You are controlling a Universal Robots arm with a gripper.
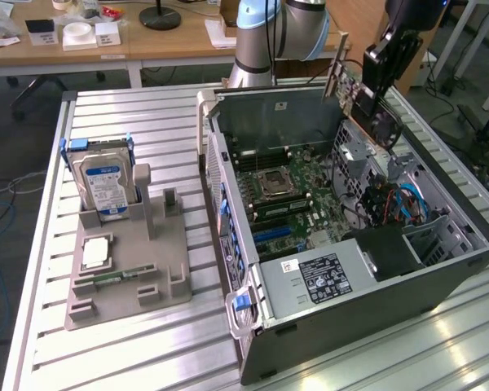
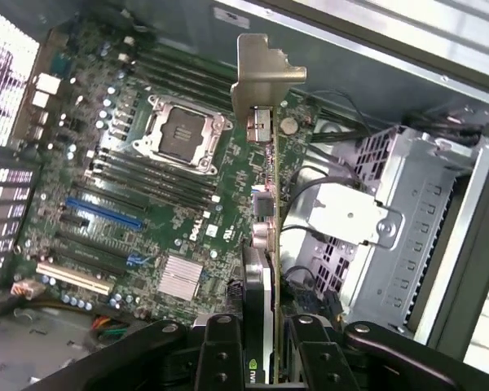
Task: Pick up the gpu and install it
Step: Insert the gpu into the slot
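My gripper point(image 1: 385, 72) hangs above the far right side of the open computer case point(image 1: 375, 314), shut on the gpu point(image 1: 367, 102). The card is held on edge, its silver end bracket point(image 1: 339, 72) pointing toward the case's back wall and its black fan face turned to the exterior view's left. In the wrist view the gpu point(image 2: 266, 244) runs edge-on from between the black fingers point(image 2: 220, 354) out to the bracket point(image 2: 265, 77). It hovers over the green motherboard point(image 2: 147, 187), apart from it. A blue expansion slot point(image 2: 102, 213) lies off to one side of the card.
A silver drive cage point(image 2: 407, 212) and loose cables point(image 1: 403, 199) sit close beside the card inside the case. On the exterior view's left, a grey holder point(image 1: 134, 281) carries a hard drive point(image 1: 106, 183) and a memory stick point(image 1: 114, 277). The arm's base point(image 1: 265, 37) stands behind the case.
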